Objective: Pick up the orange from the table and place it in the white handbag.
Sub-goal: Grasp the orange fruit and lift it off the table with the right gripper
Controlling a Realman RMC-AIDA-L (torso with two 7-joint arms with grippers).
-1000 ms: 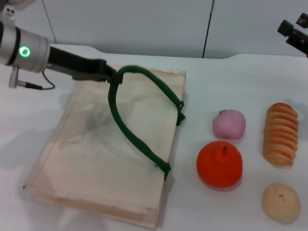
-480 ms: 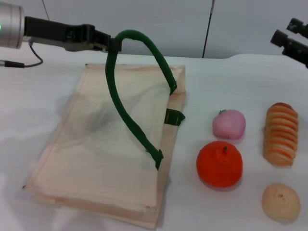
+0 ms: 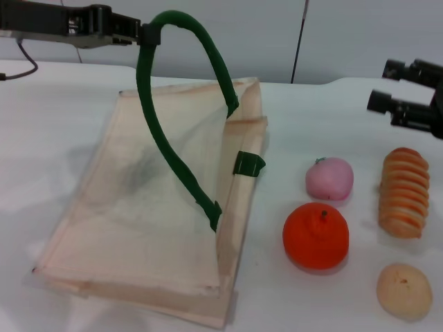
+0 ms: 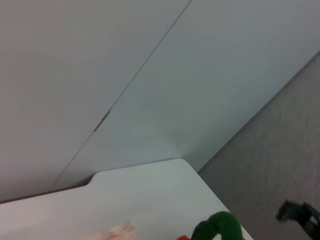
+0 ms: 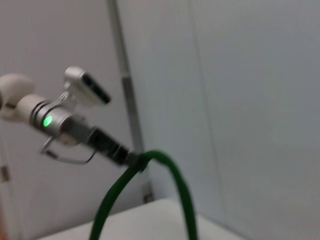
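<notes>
The left gripper (image 3: pixel 142 34), at the upper left of the head view, is clamped on the top of a green handle (image 3: pixel 208 59) and holds it raised in a tall loop. That handle pulls one side of the white handbag (image 3: pixel 124 207) up off the table (image 3: pixel 311 111), so its mouth gapes toward the right; a second green handle (image 3: pixel 248 164) shows as a short stub at the bag's right edge.

The orange (image 3: pixel 315 235) sits on the table at lower right of centre, just right of the bag: round, bright orange-red, glossy, with a small stem dimple on top. A pink fruit (image 3: pixel 329 178) lies just behind it.

The right gripper (image 3: pixel 391 86) hangs at the right edge, above the table, its two dark fingers spread and holding nothing.
</notes>
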